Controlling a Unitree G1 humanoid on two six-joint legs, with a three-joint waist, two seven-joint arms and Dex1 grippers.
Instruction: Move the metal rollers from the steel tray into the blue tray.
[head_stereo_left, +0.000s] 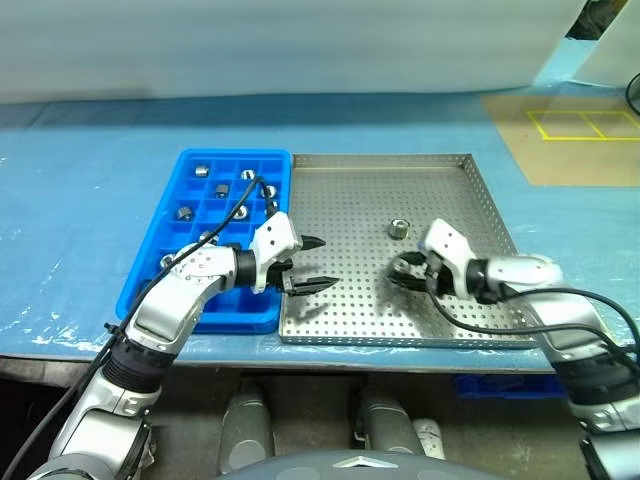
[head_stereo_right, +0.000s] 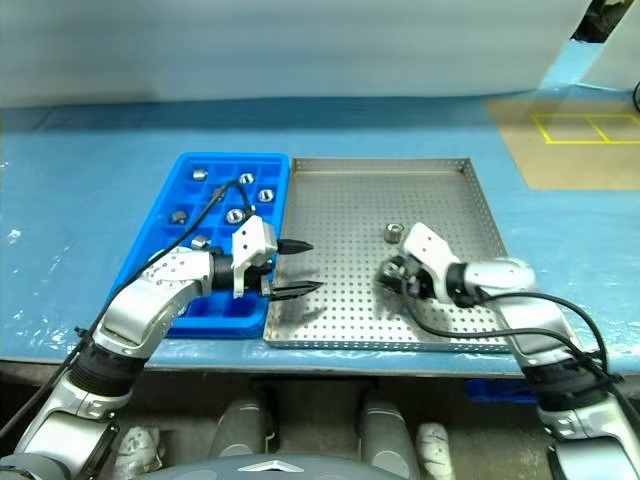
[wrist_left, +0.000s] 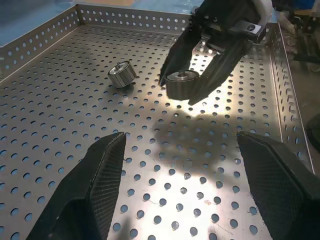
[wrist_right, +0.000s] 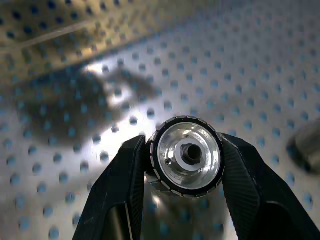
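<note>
The steel tray (head_stereo_left: 350, 200) lies mid-table, with the blue tray (head_stereo_left: 235, 154) against its left side. My right gripper (head_stereo_left: 405, 270) is low over the steel tray's middle, shut on a metal roller (wrist_right: 187, 156) whose holed face shows between the fingers (wrist_right: 125, 180). A second roller (head_stereo_left: 399, 228) lies loose on the perforated floor just behind it. Several rollers (head_stereo_left: 221, 190) sit in the blue tray's compartments. At the steel tray's left rim my left gripper (head_stereo_left: 328, 262) points right, open and empty, its fingers (wrist_left: 100, 170) wide apart.
Blue sheeting covers the table (head_stereo_left: 80, 200). A brown board with yellow tape squares (head_stereo_left: 585, 125) lies at the back right. A white panel (head_stereo_left: 300, 40) closes off the back. The table's front edge runs just below both trays.
</note>
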